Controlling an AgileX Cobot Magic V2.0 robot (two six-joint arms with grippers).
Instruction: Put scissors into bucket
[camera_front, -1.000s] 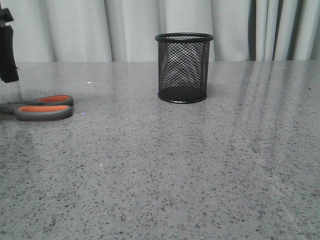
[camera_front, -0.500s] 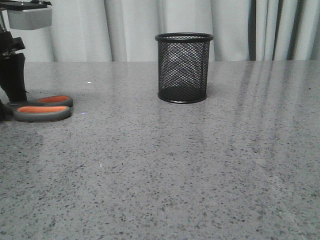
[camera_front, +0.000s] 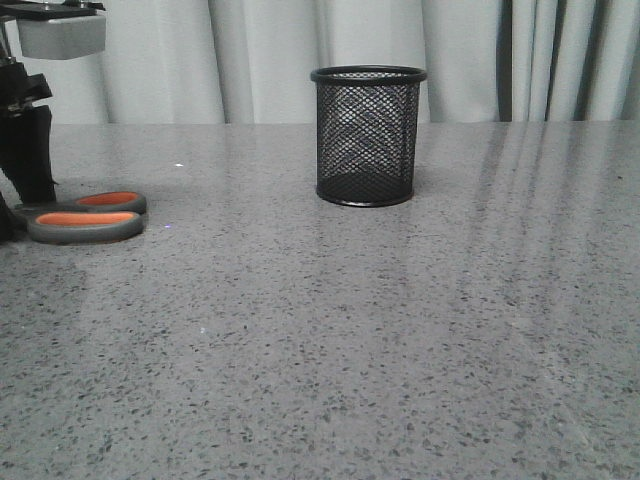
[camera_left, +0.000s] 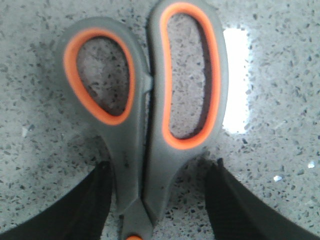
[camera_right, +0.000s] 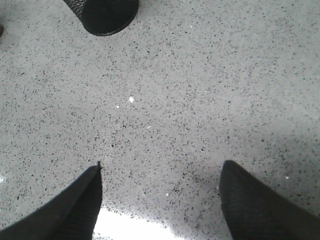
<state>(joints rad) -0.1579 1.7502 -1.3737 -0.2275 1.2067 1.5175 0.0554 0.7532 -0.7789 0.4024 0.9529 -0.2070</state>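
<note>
The scissors (camera_front: 85, 215) lie flat at the table's left edge, grey handles lined in orange, loops pointing right. In the left wrist view the scissors (camera_left: 145, 100) fill the frame, and my left gripper (camera_left: 161, 164) is open with a black finger on each side of the neck below the loops. One finger (camera_left: 80, 210) is close against the handle; the other finger (camera_left: 240, 210) stands apart. The blades are hidden. My left gripper (camera_front: 20, 208) reaches the table. The black mesh bucket (camera_front: 368, 135) stands upright at centre back. My right gripper (camera_right: 163, 165) is open over bare table.
The speckled grey table (camera_front: 350, 330) runs to pale curtains (camera_front: 260, 55) at the back. The bucket's base (camera_right: 102, 15) shows at the edge of the right wrist view, well away from those fingers.
My left gripper has come down from above onto the table around the scissors' neck. Over the last half second it has barely moved. The bucket has not moved.
</note>
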